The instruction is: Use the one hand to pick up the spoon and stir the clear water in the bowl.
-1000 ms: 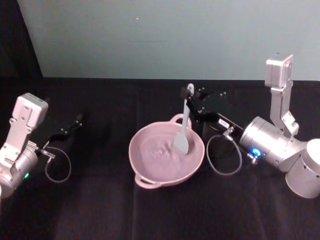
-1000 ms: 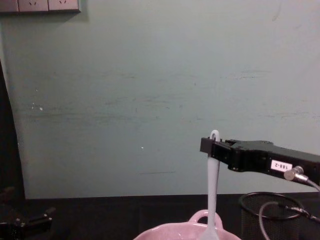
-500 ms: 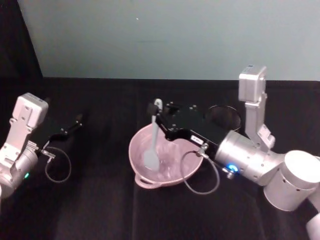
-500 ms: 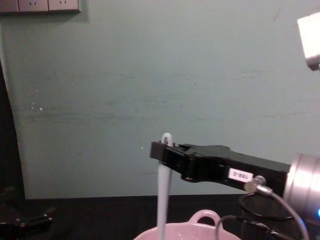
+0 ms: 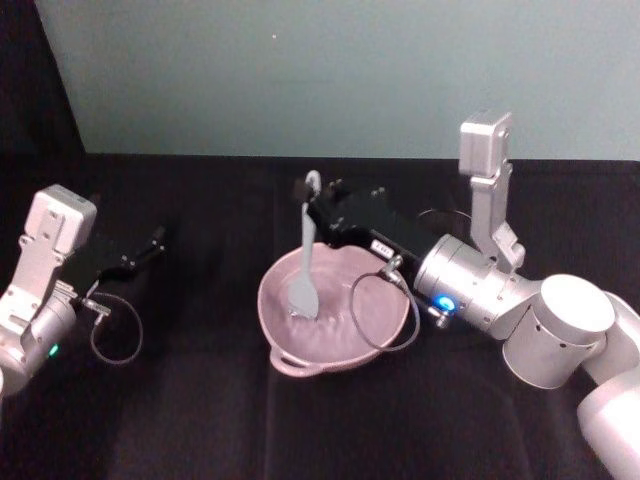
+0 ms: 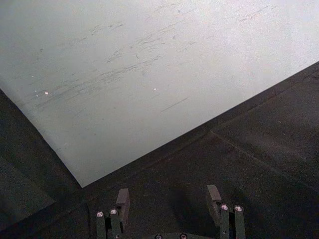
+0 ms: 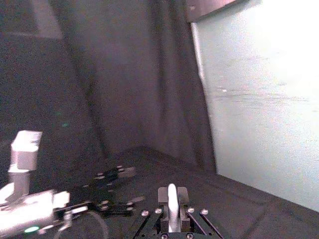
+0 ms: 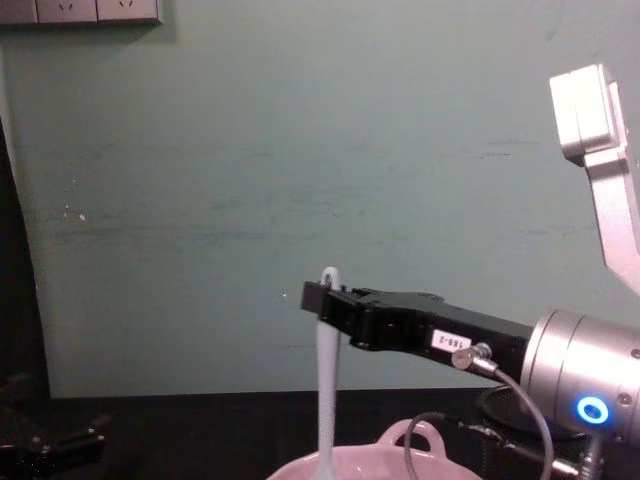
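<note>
Fingers [image 8: 313,297] of the long flat black right gripper [image 5: 316,203] clamp the holed top end of the long slim white plastic spoon [image 5: 303,255]. It hangs nearly upright below them, its flat rounded head dipped in the water of the wide glossy pale pink bowl [image 5: 265,300], a hold that suits stirring. Just behind the fingers a small white label [image 8: 452,342] seems to read 188-2, though not surely, and the black left gripper [image 6: 168,198] rests well apart, spread and empty.

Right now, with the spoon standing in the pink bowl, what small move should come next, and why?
Probably sweep the spoon toward the right side of the bowl: the right end effector grips its handle top, and its head sits in the left half. The left end effector is parked.
</note>
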`<state>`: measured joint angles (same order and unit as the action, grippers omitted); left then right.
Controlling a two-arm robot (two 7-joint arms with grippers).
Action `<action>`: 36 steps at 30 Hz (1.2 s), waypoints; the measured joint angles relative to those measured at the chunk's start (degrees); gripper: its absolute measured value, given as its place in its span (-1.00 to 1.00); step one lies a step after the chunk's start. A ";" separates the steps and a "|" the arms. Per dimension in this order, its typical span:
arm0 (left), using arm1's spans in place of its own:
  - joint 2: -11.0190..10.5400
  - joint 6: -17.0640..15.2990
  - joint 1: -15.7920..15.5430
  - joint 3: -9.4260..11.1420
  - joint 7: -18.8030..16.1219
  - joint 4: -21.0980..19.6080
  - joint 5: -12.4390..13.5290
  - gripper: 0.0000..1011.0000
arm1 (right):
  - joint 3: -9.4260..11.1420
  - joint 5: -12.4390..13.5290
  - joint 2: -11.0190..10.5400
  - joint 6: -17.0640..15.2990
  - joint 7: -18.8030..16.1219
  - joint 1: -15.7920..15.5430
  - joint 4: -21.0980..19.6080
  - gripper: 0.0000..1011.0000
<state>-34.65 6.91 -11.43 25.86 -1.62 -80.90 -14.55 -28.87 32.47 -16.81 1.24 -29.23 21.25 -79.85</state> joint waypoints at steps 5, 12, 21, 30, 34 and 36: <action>0.00 0.00 0.00 0.00 0.00 0.00 0.00 1.00 | 1.48 0.12 0.36 0.69 0.85 1.14 2.53 -0.76; 0.00 0.00 0.00 0.00 0.00 0.00 0.00 1.00 | 4.17 0.51 -0.81 1.19 2.00 0.85 3.09 -0.76; 0.00 0.00 0.00 0.00 0.00 0.00 0.00 1.00 | 5.76 0.06 -3.19 0.78 2.59 -1.26 -0.36 -0.76; 0.00 0.00 0.00 0.00 0.00 0.00 0.00 1.00 | 4.40 -0.77 -4.28 -0.52 2.07 -3.96 -4.68 -0.76; 0.00 0.00 0.00 0.00 0.00 0.00 0.00 1.00 | 3.41 -0.43 -4.17 -1.08 1.49 -5.30 -6.72 -0.76; 0.00 0.00 0.00 0.00 0.00 0.00 0.00 1.00 | 2.92 -0.24 -4.01 -1.32 1.25 -5.59 -7.24 -0.76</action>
<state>-34.65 6.91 -11.43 25.86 -1.62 -80.90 -14.55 -25.95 32.23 -20.82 -0.09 -27.99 15.66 -87.09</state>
